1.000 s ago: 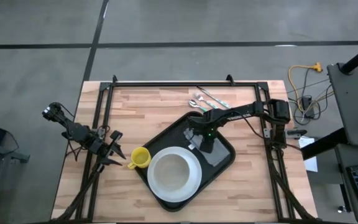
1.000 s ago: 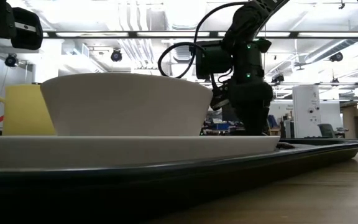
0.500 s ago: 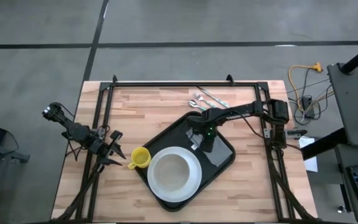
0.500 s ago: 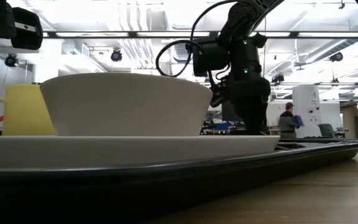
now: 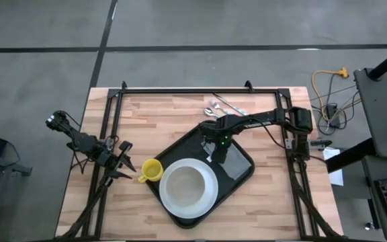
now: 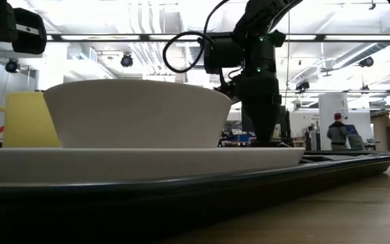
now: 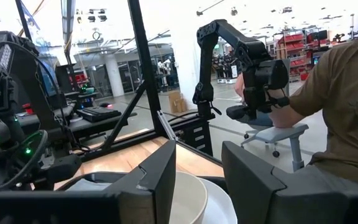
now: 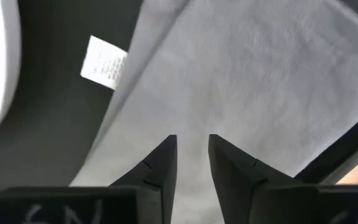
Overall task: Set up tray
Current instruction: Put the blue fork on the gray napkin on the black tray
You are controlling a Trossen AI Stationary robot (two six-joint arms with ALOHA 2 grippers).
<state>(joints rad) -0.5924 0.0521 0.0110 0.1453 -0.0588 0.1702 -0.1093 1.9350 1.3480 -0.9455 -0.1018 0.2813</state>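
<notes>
The black tray [image 5: 180,151] lies slantwise in the middle of the table. On it stands a white plate [image 5: 210,195] with a white bowl [image 5: 187,185], which also shows in the low view [image 6: 137,112]. A grey cloth [image 5: 234,167] with a white tag [image 8: 104,62] lies flat in the tray's right part. My right gripper [image 5: 213,149] hangs over the cloth [image 8: 260,81], pointing down, fingers a little apart and empty [image 8: 192,149]. A yellow cup [image 5: 152,171] stands on the tray at its left corner. My left gripper [image 5: 121,163] waits open at the table's left edge.
Spoons and other cutlery [image 5: 222,106] lie on the wood beyond the tray's far corner. A black frame [image 5: 180,89] runs round the table. A person sits beyond the table in the left wrist view [image 7: 347,118]. Another stands far off in the low view [image 6: 337,132].
My right gripper has risen off the grey cloth and drifted a little toward the table's far-left. The cloth stays flat in the tray. A person in the room behind has walked across.
</notes>
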